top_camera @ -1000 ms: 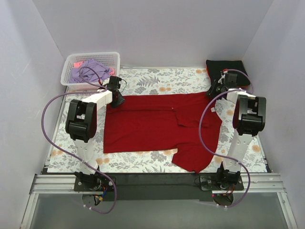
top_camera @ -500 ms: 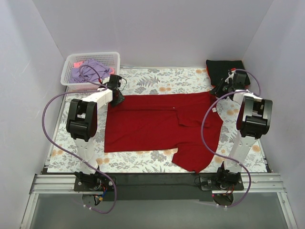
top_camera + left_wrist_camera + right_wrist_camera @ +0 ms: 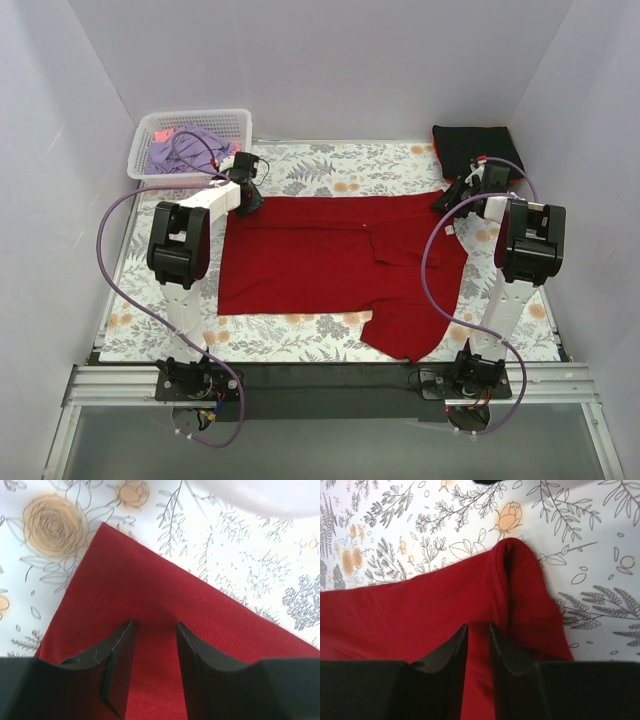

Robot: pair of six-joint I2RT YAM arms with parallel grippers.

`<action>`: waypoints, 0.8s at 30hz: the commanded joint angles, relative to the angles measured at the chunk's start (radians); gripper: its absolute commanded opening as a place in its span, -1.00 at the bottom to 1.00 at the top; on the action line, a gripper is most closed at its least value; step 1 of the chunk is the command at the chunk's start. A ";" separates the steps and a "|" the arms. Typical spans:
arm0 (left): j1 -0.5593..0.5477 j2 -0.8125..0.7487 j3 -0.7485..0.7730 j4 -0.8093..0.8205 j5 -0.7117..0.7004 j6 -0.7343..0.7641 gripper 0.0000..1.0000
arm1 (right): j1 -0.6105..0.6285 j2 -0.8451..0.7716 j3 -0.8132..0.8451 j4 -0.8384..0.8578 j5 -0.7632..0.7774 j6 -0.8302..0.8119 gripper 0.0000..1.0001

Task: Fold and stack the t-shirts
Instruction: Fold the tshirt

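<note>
Nearest the arm bases, a flap of the deep-red t-shirt [image 3: 405, 325] reaches toward 5 o'clock, almost to the near edge of the surface [image 3: 330, 165], which is covered by a floral-print cloth [image 3: 50, 530]. The rest of the shirt lies spread flat across the middle as a wide rectangle. A smaller fold is laid over it right of centre.

At the shirt's 10 o'clock corner the left pincer [image 3: 248, 198] is tipped down onto the fabric. In the left wrist view the left pincer [image 3: 155, 625] has its two black fingers [image 3: 120, 650] set moderately apart. The tips rest on the red cloth just inside the pointed corner, flat fabric shows in the gap, and nothing is gathered between them.

At the shirt's 2 o'clock corner the right pincer [image 3: 452, 197] is lowered in the same way. In the right wrist view the right pincer [image 3: 478, 626] has only a narrow slot between its fingers [image 3: 445, 655], which are down on the shirt. No cloth is visibly pinched in the slot. Just to its 2 o'clock side the shirt's edge is rolled into a soft ridge [image 3: 517, 575].

Farther back, at the 11 o'clock corner of the surface, a white lattice basket [image 3: 150, 122] holds a lavender t-shirt [image 3: 195, 145] and a bit of pink-red cloth [image 3: 165, 133]. At the 1 o'clock corner a folded black t-shirt [image 3: 475, 143] sits on something orange-red, which shows only at its edge.
</note>
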 commanded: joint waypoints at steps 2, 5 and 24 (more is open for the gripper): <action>0.006 0.064 0.041 -0.004 -0.023 0.013 -0.27 | -0.009 0.067 0.071 0.018 0.024 -0.010 -0.40; 0.006 0.107 0.098 -0.015 -0.041 0.025 -0.27 | -0.009 0.109 0.133 0.007 0.040 -0.024 -0.39; -0.129 -0.278 -0.021 -0.052 0.054 0.017 -0.03 | -0.007 -0.416 -0.269 -0.050 0.023 0.007 -0.32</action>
